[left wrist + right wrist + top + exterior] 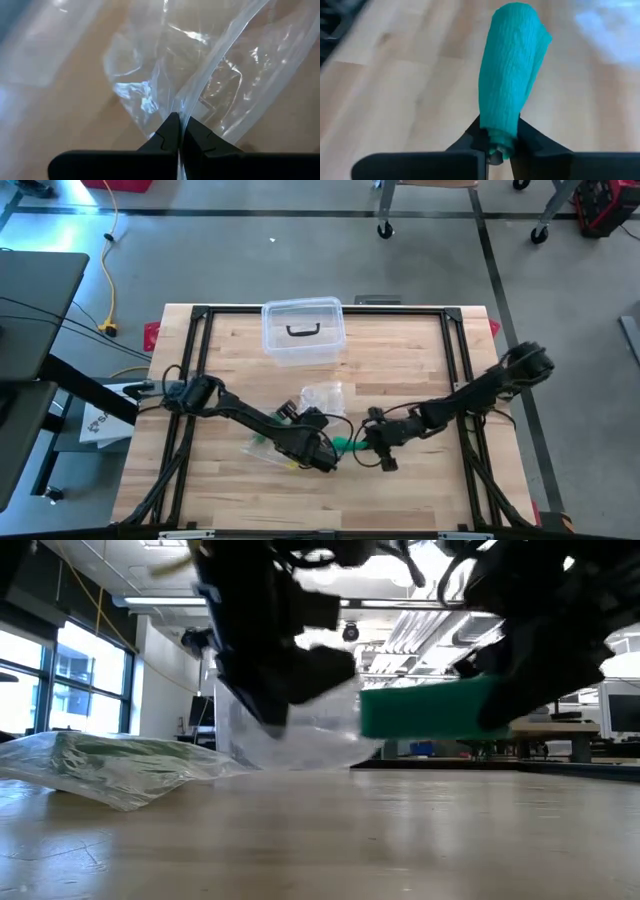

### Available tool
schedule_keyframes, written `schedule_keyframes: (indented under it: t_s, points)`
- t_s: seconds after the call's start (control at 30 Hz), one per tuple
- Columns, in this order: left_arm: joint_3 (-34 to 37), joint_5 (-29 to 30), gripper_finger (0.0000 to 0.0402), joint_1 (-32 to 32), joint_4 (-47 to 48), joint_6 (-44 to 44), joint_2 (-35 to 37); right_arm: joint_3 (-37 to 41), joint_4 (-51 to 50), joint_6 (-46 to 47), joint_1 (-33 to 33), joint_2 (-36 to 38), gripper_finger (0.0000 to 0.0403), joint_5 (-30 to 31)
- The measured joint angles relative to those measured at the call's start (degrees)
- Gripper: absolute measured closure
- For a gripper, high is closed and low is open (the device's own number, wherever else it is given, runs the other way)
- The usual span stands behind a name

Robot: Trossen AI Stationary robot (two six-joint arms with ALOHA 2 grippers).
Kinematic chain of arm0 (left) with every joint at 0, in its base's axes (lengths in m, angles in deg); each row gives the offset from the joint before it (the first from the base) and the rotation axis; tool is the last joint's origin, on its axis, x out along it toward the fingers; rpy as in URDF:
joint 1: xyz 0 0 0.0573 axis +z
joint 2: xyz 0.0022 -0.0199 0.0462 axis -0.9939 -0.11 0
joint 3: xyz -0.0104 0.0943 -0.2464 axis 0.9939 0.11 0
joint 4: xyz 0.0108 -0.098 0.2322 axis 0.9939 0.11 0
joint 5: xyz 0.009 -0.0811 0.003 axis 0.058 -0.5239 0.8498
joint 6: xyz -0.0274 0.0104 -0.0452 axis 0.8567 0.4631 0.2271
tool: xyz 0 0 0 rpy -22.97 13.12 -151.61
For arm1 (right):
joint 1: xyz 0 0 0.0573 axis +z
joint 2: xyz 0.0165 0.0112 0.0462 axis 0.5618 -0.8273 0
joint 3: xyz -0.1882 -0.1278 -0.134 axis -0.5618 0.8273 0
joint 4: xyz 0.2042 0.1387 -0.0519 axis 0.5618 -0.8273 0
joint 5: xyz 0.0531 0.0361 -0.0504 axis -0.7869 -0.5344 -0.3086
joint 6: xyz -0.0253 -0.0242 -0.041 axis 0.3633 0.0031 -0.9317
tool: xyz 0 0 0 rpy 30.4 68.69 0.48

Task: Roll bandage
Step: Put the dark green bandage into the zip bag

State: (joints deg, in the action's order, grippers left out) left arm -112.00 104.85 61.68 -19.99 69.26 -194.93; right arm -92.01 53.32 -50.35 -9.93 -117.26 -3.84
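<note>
We judge the rolling nearly done: our right end effector (501, 145) grips one end of the tightly rolled green fabric bandage (512, 70) above the wooden counter (420, 490), while our left end effector (181, 135) pinches the clear plastic bag (210, 75), likely awaiting bagging.

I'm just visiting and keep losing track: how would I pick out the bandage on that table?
Start at the wooden table and find the clear lidded box at its far edge. Come toward the near side, to where the two dark arms meet. There the right gripper is shut on the bandage, a green ribbed fabric roll, not the green thing inside a clear plastic bag.
</note>
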Motion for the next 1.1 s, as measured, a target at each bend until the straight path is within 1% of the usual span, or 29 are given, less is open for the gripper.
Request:
schedule_keyframes:
  t_s: [0.1,0.13,0.2,0.33,0.53,0.77,0.87,0.93,1.03,1.1]
  points:
    - [0.02,-2.98,0.0401,1.05,-5.83,-2.98,-1.14,0.04,-7.23,4.44,2.63,5.85,0.0363,9.44]
    - [0.02,-3.77,0.0401,1.45,-7.69,-3.81,-1.25,0.04,-9.15,5.68,3.23,7.55,0.0365,11.48]
    - [0.02,-4.19,0.0401,1.94,-10.99,-5.33,-1.38,0.04,-11.84,7.07,3.78,10.13,0.0373,12.90]
    - [-0.68,-4.16,0.0401,2.67,-14.18,-6.75,-1.26,0.04,-12.57,6.37,4.03,11.93,0.0379,12.85]
    - [-2.91,-4.10,0.0401,2.94,-14.45,-7.13,-1.18,0.04,-13.48,6.20,4.03,10.74,0.0371,12.76]
    - [-6.01,-3.63,0.0401,2.44,-14.71,-10.17,-1.16,0.04,-19.86,13.06,3.38,10.30,0.0374,16.55]
    - [-6.53,-3.31,0.0401,2.33,-16.05,-11.38,-1.14,0.04,-19.77,14.21,3.02,10.30,0.0373,16.68]
    - [-6.54,-3.01,0.0401,2.33,-17.05,-12.15,-1.13,0.04,-17.78,12.62,3.02,10.30,0.0373,14.86]
    - [-6.61,-1.25,0.0401,2.33,-18.89,-12.58,-1.12,0.04,-13.21,10.15,3.04,10.30,0.0373,10.25]
    - [-6.62,-0.13,0.0401,2.33,-19.87,-12.94,-1.12,0.04,-12.18,9.90,3.02,10.30,0.0372,9.02]
